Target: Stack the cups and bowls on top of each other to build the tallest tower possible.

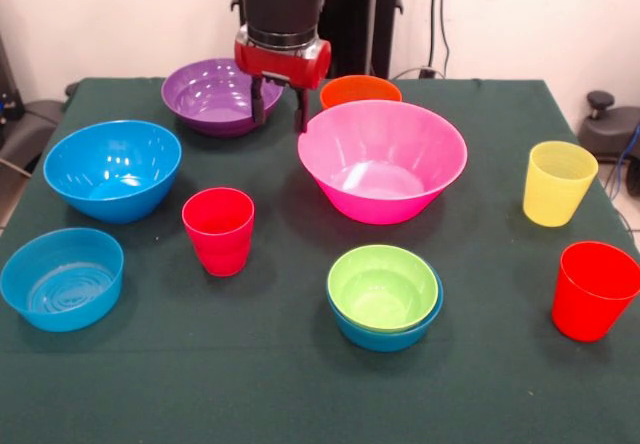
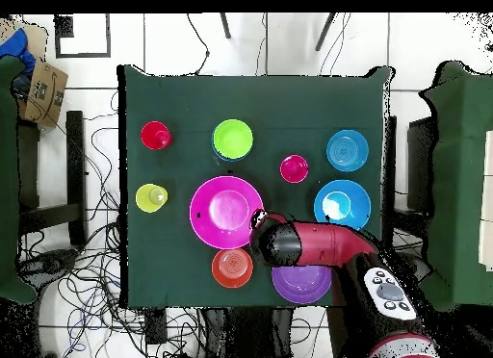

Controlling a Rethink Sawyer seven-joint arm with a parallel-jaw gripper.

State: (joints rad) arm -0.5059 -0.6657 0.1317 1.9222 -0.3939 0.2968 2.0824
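Note:
My gripper (image 1: 279,111) hangs open and empty above the table, between the purple bowl (image 1: 208,94) and the big pink bowl (image 1: 382,159). The small orange bowl (image 1: 360,90) sits behind the pink one. A large blue bowl (image 1: 112,169) and a shallower blue bowl (image 1: 62,277) stand at the left. A red cup (image 1: 218,230) stands upright in the middle. The lime green bowl (image 1: 383,286) is nested in a third blue bowl (image 1: 392,336). The yellow cup (image 1: 558,182) and a second red cup (image 1: 594,290) stand at the right. Only the green and blue bowls are stacked.
The dark green cloth (image 1: 280,384) covers the table. In the overhead view the red arm (image 2: 318,243) reaches over the purple bowl (image 2: 301,283) toward the pink bowl (image 2: 226,212). Cables lie on the floor around the table.

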